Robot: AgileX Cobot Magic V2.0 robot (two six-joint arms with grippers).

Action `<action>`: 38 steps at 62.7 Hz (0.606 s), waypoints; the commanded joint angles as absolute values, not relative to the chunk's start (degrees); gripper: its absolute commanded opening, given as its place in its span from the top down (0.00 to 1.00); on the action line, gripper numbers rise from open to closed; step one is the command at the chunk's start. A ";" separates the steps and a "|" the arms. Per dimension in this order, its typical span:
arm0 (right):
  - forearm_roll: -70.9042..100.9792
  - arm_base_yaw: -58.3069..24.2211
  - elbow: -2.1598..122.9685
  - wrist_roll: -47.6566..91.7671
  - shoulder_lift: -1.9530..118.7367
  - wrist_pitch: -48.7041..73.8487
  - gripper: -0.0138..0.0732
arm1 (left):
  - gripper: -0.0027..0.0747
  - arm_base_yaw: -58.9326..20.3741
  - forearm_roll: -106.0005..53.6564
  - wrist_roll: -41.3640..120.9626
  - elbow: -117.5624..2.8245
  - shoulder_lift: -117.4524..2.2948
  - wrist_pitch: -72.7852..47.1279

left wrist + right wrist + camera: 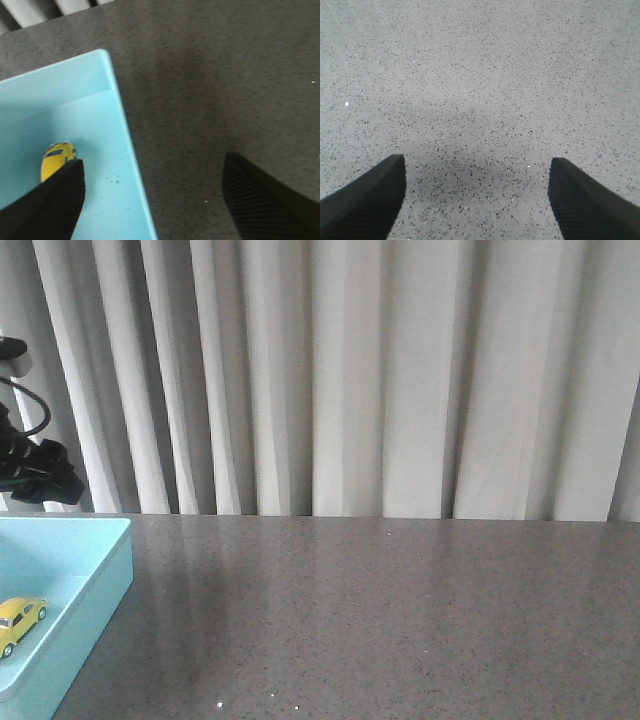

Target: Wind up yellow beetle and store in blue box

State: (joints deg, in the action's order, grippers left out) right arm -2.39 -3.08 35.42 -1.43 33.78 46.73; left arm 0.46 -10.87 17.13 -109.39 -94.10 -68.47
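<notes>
Front view: grey speckled stone-look tabletop before pleated pale curtains, small glossy yellow beetle toy car lying inside the shallow smooth-walled light turquoise box.

My left gripper hangs with its two black, finely textured fingers spread wide and holding nothing. One finger is over the box floor, its tip covering part of the beetle, though I cannot tell if it touches it. The other finger is over bare tabletop, and the box's long straight wall runs between the two. The box floor is matt with a few dark specks near that finger. My right gripper is spread just as wide and empty, with only flecked grey tabletop and its own soft shadow between the fingers.
</notes>
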 commanded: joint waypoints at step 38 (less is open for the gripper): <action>-2.72 -3.15 36.83 -1.36 33.89 43.40 0.19 | 0.27 -12.00 -11.82 12.67 -67.56 -61.99 -48.80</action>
State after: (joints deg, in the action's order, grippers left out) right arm -2.39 -3.08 35.42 -1.43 33.78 46.73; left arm -11.61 -11.03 13.37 -74.41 -67.52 -56.11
